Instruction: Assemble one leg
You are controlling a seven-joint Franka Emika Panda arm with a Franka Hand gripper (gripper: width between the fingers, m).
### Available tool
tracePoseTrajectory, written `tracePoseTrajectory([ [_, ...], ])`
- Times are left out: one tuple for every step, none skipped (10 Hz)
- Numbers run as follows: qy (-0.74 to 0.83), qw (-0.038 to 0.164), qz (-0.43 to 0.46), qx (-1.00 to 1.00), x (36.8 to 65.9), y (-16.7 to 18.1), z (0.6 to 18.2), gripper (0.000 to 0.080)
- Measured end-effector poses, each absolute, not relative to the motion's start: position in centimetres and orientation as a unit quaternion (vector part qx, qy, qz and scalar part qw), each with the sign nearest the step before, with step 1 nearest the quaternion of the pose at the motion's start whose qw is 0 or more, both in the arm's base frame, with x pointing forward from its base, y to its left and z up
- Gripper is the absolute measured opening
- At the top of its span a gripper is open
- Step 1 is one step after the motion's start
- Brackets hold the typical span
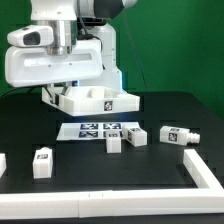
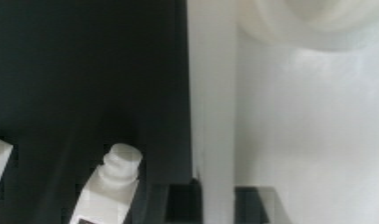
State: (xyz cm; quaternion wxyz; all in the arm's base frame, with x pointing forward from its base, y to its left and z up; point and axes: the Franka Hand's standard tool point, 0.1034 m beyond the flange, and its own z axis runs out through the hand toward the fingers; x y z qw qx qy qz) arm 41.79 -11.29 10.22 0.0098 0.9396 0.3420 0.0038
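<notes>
We see the near-left leg, white with a black-and-white square code tag, on a black table. The marker board is white with black tags, and the far backdrop is green.

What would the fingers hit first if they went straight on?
Probably the black table: the wrist view shows the large flat white square panel with raised rim already between the fingers. They touch the panel already.
</notes>
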Motion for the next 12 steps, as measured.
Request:
tracePoseTrajectory([
  [0.222,0.009,0.002,0.975,42.1,-10.7,10.1,0.0051],
  [0.234,0.010,0.003,0.972,42.9,-10.3,9.9,0.0051],
  [0.230,0.009,0.001,0.973,42.6,-10.4,9.8,0.0051],
  [0.212,0.009,0.002,0.977,42.7,-10.3,9.8,0.0051],
  [0.178,0.009,-0.002,0.984,43.5,-9.4,10.1,0.0051],
  [0.141,0.007,-0.004,0.990,44.9,-8.2,10.2,0.0051],
  [0.080,0.001,-0.016,0.997,46.6,-7.3,9.7,0.0051],
  [0.023,-0.005,-0.022,0.999,48.1,-6.5,9.1,0.0051],
  [-0.028,-0.007,-0.022,0.999,49.2,-5.5,8.9,0.0051],
  [-0.063,-0.007,-0.021,0.998,49.7,-4.6,9.1,0.0051],
  [-0.097,-0.012,-0.029,0.995,49.5,-4.2,9.2,0.0051],
  [-0.096,-0.012,-0.030,0.995,49.5,-4.3,9.0,0.0051],
])
